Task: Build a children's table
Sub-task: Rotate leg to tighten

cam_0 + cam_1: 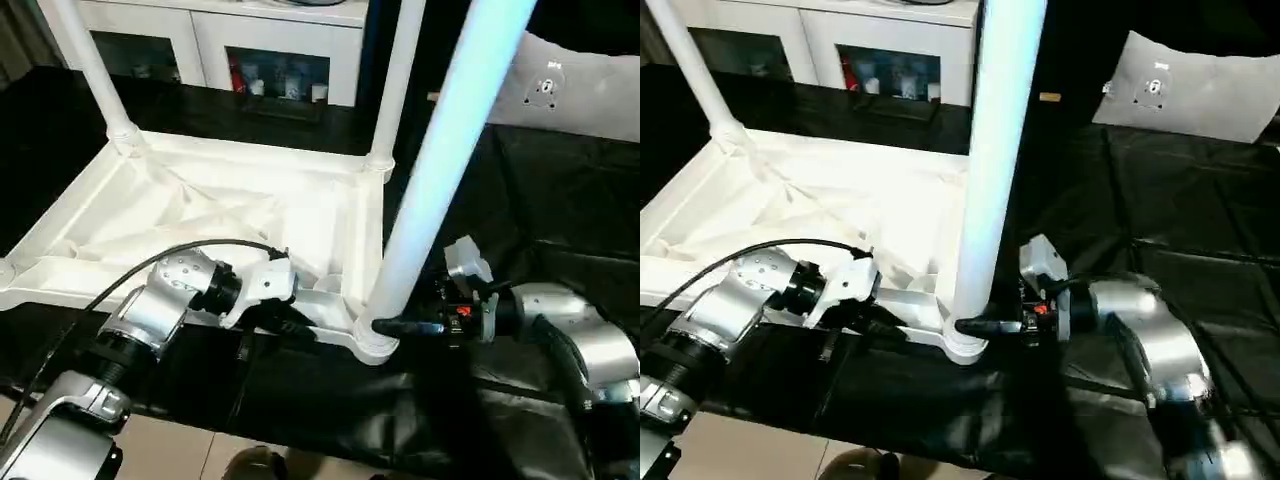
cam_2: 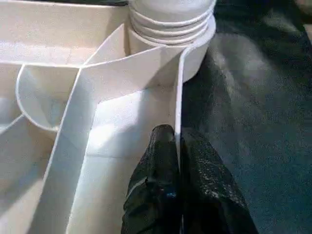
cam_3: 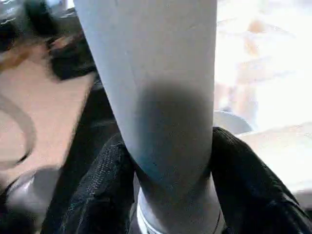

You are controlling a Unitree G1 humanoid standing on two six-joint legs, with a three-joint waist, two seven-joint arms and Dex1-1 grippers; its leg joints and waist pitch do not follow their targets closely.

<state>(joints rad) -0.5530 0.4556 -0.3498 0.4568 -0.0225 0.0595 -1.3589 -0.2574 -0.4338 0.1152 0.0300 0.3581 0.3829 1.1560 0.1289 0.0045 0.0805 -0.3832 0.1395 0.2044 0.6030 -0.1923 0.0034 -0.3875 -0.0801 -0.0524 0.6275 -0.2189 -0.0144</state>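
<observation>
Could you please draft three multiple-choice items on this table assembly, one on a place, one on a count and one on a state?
1. Where does the right pincer grip the near leg?
A. at its base, just above the corner socket
B. at its free top end
C. halfway up

2. How many legs stand upright in the upturned table top?
A. one
B. three
C. five

3. What is the left pincer doing?
A. hanging open above the mat
B. shut on the rim wall of the table top
C. holding a loose leg

Answers: 1 A, the right wrist view shows the black fingers either side of the tube just above the socket; 2 B, two far-corner legs plus the near one rise from sockets; 3 B, the left wrist view shows both fingers pinching the thin white wall.
</observation>
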